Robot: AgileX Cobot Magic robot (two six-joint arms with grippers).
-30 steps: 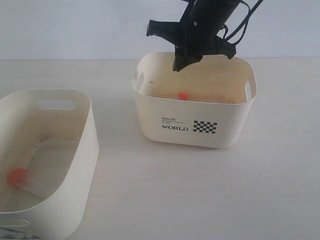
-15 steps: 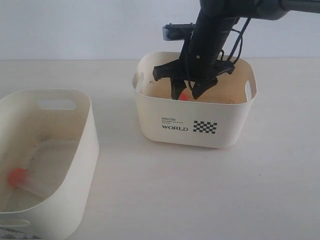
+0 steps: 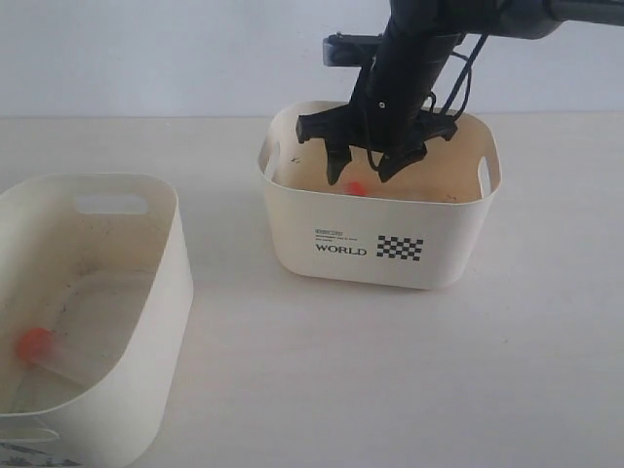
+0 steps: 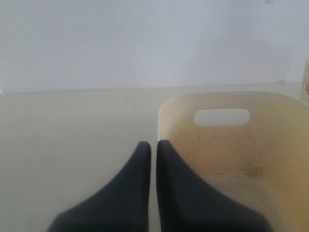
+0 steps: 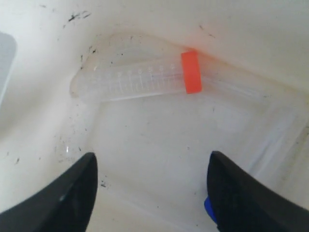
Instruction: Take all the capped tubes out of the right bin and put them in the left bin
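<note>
Capped tube (image 5: pixel 135 79): clear plastic, graduation marks printed along the side, tapered tip, orange-red screw cap (image 5: pixel 191 72). Lies flat on the floor of right bin (image 3: pixel 390 261) (cream, "WORLD" print, checkered patch). Long axis along the foot of one wall; tip tucked into a rounded corner, cap end pointing away from it.

Blue bit (image 5: pixel 208 210) in same bin, mostly hidden behind one finger; cannot tell what.

Left bin (image 3: pixel 146 370): larger, plain cream, scuffed inside. On its floor, second capped tube (image 3: pixel 37 345), orange-red cap.

Both bins on pale worktop (image 3: pixel 390 370), apart.

Right pincer (image 3: pixel 362 177): hangs inside right bin over the tube, spread wide, grips nothing, clear of the tube.

Left pincer (image 4: pixel 153 147): pressed together, nothing between, near left bin's rim.
</note>
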